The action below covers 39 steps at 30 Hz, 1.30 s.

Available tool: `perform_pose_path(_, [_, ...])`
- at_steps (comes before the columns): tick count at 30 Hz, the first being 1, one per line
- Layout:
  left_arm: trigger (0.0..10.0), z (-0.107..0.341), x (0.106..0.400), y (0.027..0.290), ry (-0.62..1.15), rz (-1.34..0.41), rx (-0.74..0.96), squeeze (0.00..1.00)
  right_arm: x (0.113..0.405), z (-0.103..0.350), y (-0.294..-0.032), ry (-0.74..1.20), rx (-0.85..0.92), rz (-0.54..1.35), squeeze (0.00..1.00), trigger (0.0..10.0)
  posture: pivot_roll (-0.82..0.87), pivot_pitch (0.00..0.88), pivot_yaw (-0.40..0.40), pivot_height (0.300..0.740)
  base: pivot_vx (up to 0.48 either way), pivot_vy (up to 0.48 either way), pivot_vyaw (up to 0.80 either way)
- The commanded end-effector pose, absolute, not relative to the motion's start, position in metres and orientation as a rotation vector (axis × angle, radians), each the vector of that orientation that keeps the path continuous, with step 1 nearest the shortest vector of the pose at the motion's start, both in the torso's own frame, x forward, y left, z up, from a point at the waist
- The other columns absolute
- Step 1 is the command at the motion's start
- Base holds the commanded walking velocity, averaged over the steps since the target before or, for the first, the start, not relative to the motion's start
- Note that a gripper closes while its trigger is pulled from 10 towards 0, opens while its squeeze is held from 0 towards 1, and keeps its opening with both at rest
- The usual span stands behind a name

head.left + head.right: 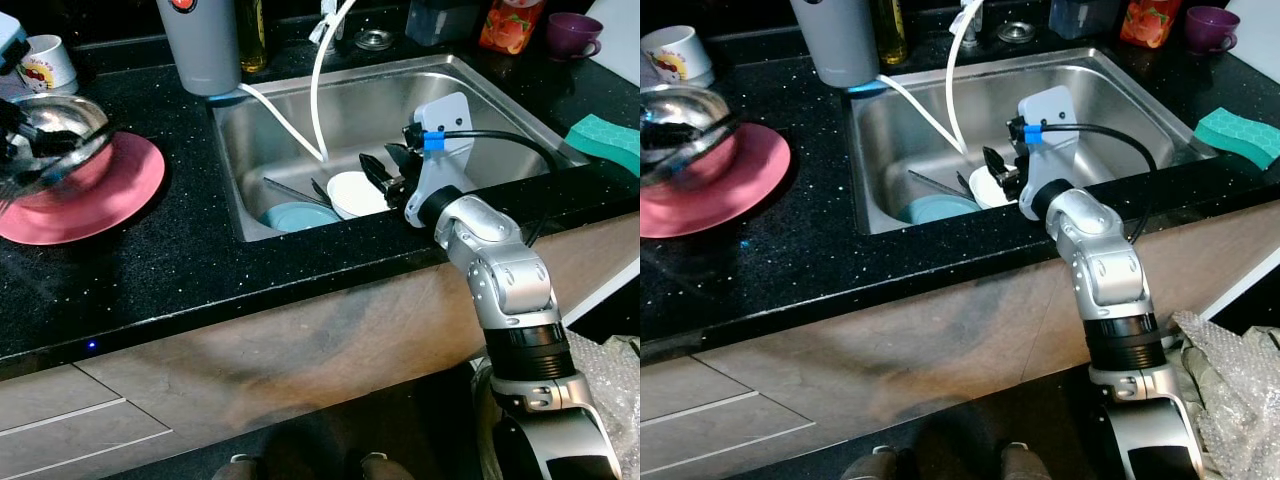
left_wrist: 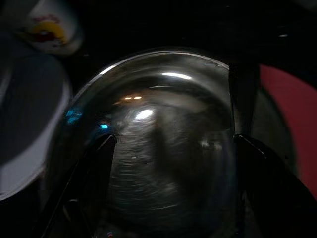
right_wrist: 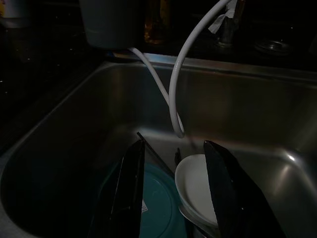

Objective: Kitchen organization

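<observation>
The white bowl (image 1: 355,192) is sitting in the sink (image 1: 500,110), beside a teal plate (image 1: 298,216). The right gripper (image 1: 385,170) is hanging over it, fingers apart, holding nothing. The bowl may slip and clatter. At far left, the left gripper (image 2: 171,144) is spreading around a steel bowl (image 1: 55,125).

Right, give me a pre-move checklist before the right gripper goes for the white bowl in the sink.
1. Right gripper open: ok.
2. White bowl lined up between its fingers: not ok, it sits toward one finger.
3. White hose clear of the reach: not ok, it hangs just beyond the bowl.
4. Teal plate free of the bowl: cannot tell.
5. Left gripper steady around the metal bowl over the pink plate: not ok, it is moving.
</observation>
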<state>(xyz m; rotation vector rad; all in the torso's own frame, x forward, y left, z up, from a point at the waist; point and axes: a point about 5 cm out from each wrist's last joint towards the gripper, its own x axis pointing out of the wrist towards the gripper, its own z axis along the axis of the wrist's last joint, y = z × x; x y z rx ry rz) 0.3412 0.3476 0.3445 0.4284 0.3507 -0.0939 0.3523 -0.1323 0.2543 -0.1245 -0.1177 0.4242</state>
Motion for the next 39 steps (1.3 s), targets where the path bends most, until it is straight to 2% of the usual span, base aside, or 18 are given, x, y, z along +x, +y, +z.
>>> perform_pose_path(1, [10.0, 0.343, 0.34, 0.354, 0.377, -0.048, 0.456, 0.0, 0.352, 0.256, -0.133, -0.118, -0.131, 0.422, 0.0, 10.0, 0.05, 0.135, 0.0, 0.74, 0.0, 0.0, 0.0])
perform_pose_path(4, [10.0, 0.344, 0.339, 0.356, 0.388, -0.043, 0.464, 0.0, 0.352, 0.256, -0.132, -0.118, -0.131, 0.423, 0.0, 10.0, 0.05, 0.133, 0.001, 0.74, 0.0, 0.0, 0.0])
perform_pose_path(6, [10.0, 0.342, 0.338, 0.354, 0.401, -0.088, 0.425, 0.0, 0.352, 0.256, -0.132, -0.118, -0.132, 0.424, 0.0, 10.0, 0.05, 0.131, 0.0, 0.74, 0.0, 0.0, 0.0])
perform_pose_path(7, [10.0, 0.338, 0.337, 0.348, 0.436, -0.169, 0.383, 0.0, 0.352, 0.256, -0.132, -0.118, -0.133, 0.427, 0.0, 10.0, 0.05, 0.129, 0.0, 0.74, 0.0, 0.0, 0.0])
perform_pose_path(10, [10.0, 0.337, 0.336, 0.347, 0.443, -0.184, 0.376, 0.0, 0.352, 0.256, -0.131, -0.118, -0.132, 0.428, 0.0, 10.0, 0.05, 0.128, -0.001, 0.74, 0.0, 0.0, 0.0])
perform_pose_path(11, [9.3, 0.336, 0.337, 0.349, 0.445, -0.179, 0.366, 0.0, 0.352, 0.256, -0.131, -0.119, -0.132, 0.429, 0.0, 10.0, 0.05, 0.129, -0.002, 0.74, 0.0, 0.0, 0.0])
perform_pose_path(20, [9.8, 0.333, 0.333, 0.354, 0.474, -0.173, 0.356, 0.0, 0.352, 0.256, -0.13, -0.117, -0.135, 0.434, 0.0, 10.0, 0.05, 0.132, -0.005, 0.74, 0.0, 0.0, 0.0])
perform_pose_path(23, [9.7, 0.332, 0.332, 0.354, 0.48, -0.178, 0.356, 0.0, 0.352, 0.257, -0.13, -0.117, -0.135, 0.435, 0.0, 10.0, 0.05, 0.133, -0.005, 0.74, 0.0, 0.0, 0.0])
perform_pose_path(24, [9.0, 0.333, 0.332, 0.355, 0.474, -0.175, 0.358, 0.0, 0.352, 0.257, -0.13, -0.118, -0.135, 0.434, 0.0, 10.0, 0.05, 0.134, -0.004, 0.74, 0.0, 0.0, 0.0])
perform_pose_path(25, [9.0, 0.333, 0.332, 0.355, 0.474, -0.175, 0.358, 0.0, 0.352, 0.257, -0.13, -0.118, -0.135, 0.434, 0.0, 10.0, 0.05, 0.134, -0.004, 0.74, 0.0, 0.0, 0.0])
perform_pose_path(26, [7.4, 0.338, 0.334, 0.357, 0.435, -0.132, 0.358, 0.0, 0.353, 0.257, -0.13, -0.119, -0.134, 0.431, 0.0, 10.0, 0.05, 0.136, -0.003, 0.74, 0.0, 0.0, 0.0])
perform_pose_path(27, [6.7, 0.343, 0.334, 0.358, 0.407, -0.106, 0.358, 0.0, 0.353, 0.257, -0.131, -0.12, -0.134, 0.43, 0.0, 10.0, 0.05, 0.136, -0.001, 0.74, 0.0, 0.0, 0.0])
perform_pose_path(29, [6.7, 0.346, 0.334, 0.359, 0.389, -0.09, 0.358, 0.0, 0.353, 0.257, -0.131, -0.12, -0.134, 0.43, 0.0, 10.0, 0.05, 0.136, -0.001, 0.74, 0.0, 0.0, 0.0])
perform_pose_path(30, [5.9, 0.354, 0.333, 0.362, 0.355, -0.055, 0.366, 0.0, 0.353, 0.257, -0.131, -0.119, -0.133, 0.427, 0.0, 10.0, 0.05, 0.138, 0.002, 0.74, 0.0, 0.0, 0.0])
perform_pose_path(32, [6.3, 0.357, 0.332, 0.363, 0.346, -0.042, 0.373, 0.0, 0.352, 0.257, -0.132, -0.119, -0.132, 0.426, 0.0, 10.0, 0.05, 0.138, 0.001, 0.74, 0.0, 0.0, 0.0])
perform_pose_path(33, [7.9, 0.36, 0.331, 0.365, 0.341, -0.029, 0.39, 0.0, 0.352, 0.257, -0.132, -0.119, -0.132, 0.426, 0.0, 10.0, 0.05, 0.138, 0.003, 0.74, 0.0, 0.0, 0.0])
perform_pose_path(34, [10.0, 0.363, 0.33, 0.365, 0.339, -0.021, 0.408, 0.0, 0.352, 0.257, -0.132, -0.119, -0.132, 0.425, 0.0, 10.0, 0.05, 0.138, 0.003, 0.74, 0.0, 0.0, 0.0])
perform_pose_path(39, [10.0, 0.367, 0.33, 0.362, 0.335, -0.048, 0.409, 0.0, 0.353, 0.257, -0.132, -0.119, -0.13, 0.425, 0.0, 10.0, 0.05, 0.139, 0.003, 0.74, 0.0, 0.0, 0.0])
